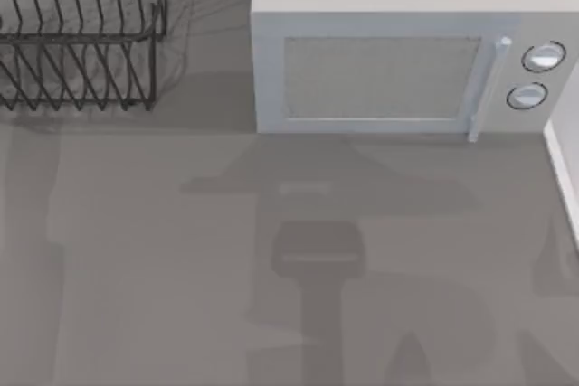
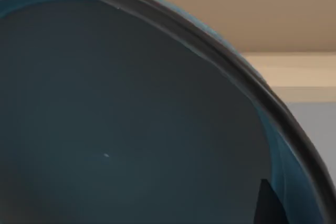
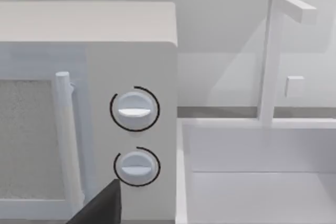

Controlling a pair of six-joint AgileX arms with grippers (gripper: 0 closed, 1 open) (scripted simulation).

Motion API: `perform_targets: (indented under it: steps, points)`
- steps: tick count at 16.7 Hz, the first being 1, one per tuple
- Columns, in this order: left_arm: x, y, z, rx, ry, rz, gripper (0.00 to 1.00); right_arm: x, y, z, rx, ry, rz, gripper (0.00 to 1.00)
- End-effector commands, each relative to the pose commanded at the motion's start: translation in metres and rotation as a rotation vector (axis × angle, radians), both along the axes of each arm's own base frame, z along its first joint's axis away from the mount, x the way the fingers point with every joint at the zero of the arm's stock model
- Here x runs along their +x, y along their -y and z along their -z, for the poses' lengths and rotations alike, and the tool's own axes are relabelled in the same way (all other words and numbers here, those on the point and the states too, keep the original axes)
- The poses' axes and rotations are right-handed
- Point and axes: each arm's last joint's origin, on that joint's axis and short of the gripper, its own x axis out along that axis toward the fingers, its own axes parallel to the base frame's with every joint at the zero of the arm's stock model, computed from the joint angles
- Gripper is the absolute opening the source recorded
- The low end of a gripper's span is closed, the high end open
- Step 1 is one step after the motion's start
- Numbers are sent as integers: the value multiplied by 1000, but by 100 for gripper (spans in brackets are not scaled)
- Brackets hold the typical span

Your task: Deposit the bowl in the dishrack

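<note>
Left gripper's fingers cannot be made out; its wrist view looks straight into the bowl [image 2: 131, 129], blue-teal inside with a dark rim, very close to the camera. From above, the dishrack [image 1: 81, 33] stands at the table's [image 1: 181, 268] far left, beside the microwave [image 1: 398, 61].

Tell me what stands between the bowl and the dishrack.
Nothing visible does. The bowl sits close up in the left wrist view. The dishrack stands at the table's far left, with the microwave apart to its right.
</note>
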Motion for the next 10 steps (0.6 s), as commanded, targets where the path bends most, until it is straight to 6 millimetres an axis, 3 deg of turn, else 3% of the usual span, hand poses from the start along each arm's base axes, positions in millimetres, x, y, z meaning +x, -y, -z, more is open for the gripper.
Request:
perform_targets:
  steps: [3, 6, 10]
  points:
    - [26, 5, 47, 2, 10, 0, 0, 0, 0, 0, 0, 0, 0, 100]
    - [36, 10, 82, -2, 1, 1, 0, 0, 0, 0, 0, 0, 0, 100]
    - [38, 12, 92, -4, -4, 1, 0, 0, 0, 0, 0, 0, 0, 100]
